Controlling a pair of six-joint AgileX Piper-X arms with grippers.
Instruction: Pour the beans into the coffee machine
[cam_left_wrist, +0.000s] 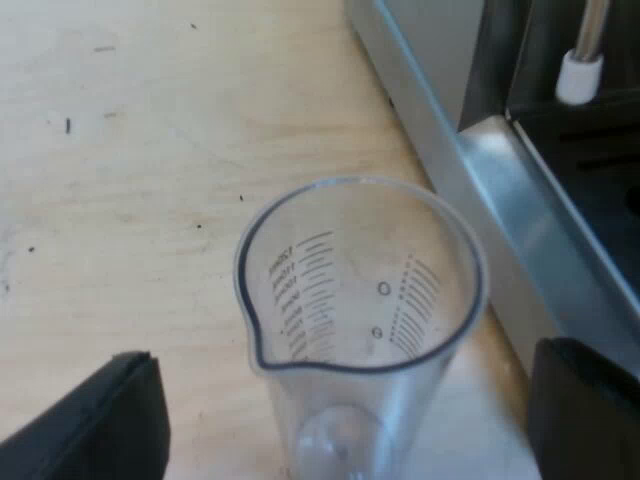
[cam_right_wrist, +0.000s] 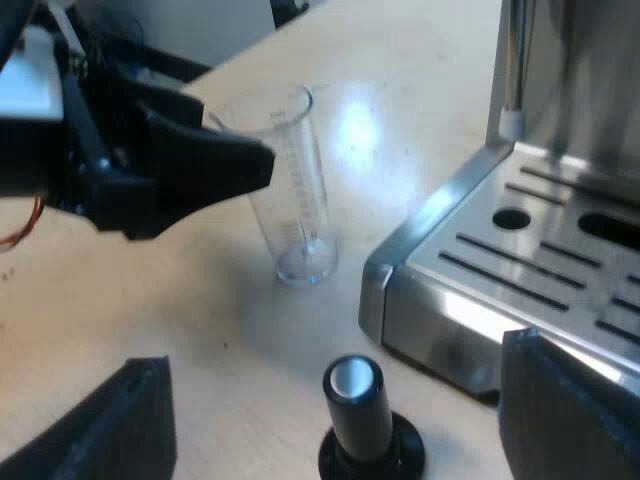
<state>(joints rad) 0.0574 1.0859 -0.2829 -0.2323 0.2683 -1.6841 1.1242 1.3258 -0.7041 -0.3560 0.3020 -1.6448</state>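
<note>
Reading left gripper (cam_left_wrist: 345, 355) as open: fingers spread either side of the measuring glass (cam_left_wrist: 360, 290), no contact yet. Centre on it, close slowly on the wall below the rim, stay off the spout. Lift straight, keep upright, tip only once over the machine's (cam_left_wrist: 520, 230) top. Noting clear plastic with a printed scale, standing upright on the wooden table (cam_left_wrist: 130, 150) just beside the machine's base. Looks empty, no beans visible inside. Seeing right gripper (cam_right_wrist: 330, 365) open too, hanging above the black-knob tamper (cam_right_wrist: 360, 420).
</note>
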